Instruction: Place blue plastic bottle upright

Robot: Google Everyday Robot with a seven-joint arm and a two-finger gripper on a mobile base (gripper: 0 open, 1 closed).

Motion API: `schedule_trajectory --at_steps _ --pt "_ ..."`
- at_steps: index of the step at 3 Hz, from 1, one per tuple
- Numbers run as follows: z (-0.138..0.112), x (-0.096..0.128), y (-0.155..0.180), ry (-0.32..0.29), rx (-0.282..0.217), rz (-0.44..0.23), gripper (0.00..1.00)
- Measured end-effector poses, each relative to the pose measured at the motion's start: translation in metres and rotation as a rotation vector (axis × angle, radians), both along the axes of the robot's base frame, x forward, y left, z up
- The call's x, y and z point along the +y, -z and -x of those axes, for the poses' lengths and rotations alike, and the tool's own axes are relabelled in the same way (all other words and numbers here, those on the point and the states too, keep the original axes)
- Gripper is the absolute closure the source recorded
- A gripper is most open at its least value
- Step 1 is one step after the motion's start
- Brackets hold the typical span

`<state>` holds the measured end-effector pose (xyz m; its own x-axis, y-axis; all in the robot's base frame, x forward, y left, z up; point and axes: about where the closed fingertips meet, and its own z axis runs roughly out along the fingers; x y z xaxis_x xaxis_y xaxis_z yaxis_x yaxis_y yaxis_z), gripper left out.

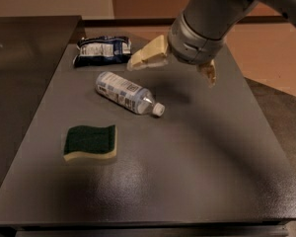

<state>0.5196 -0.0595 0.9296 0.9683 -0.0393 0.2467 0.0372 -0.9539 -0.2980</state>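
Note:
The blue plastic bottle (127,93) lies on its side on the dark table (187,162), its white cap pointing toward the lower right. My gripper (173,69) hovers above the table behind and to the right of the bottle, apart from it. Its two cream fingers are spread wide, one finger (149,53) at the left and the other at the right, with nothing between them.
A dark blue snack packet (101,50) lies at the back left of the table, just left of the gripper. A green and yellow sponge (90,142) lies at the front left. The table's right edge borders a tan floor.

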Motion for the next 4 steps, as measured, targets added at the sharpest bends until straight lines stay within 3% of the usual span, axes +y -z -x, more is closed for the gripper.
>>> schedule_trajectory --at_steps 2,4 --pt "-0.005 0.041 0.014 -0.338 0.041 0.082 0.0" --pt "-0.016 0.068 0.025 -0.626 0.017 0.178 0.0"
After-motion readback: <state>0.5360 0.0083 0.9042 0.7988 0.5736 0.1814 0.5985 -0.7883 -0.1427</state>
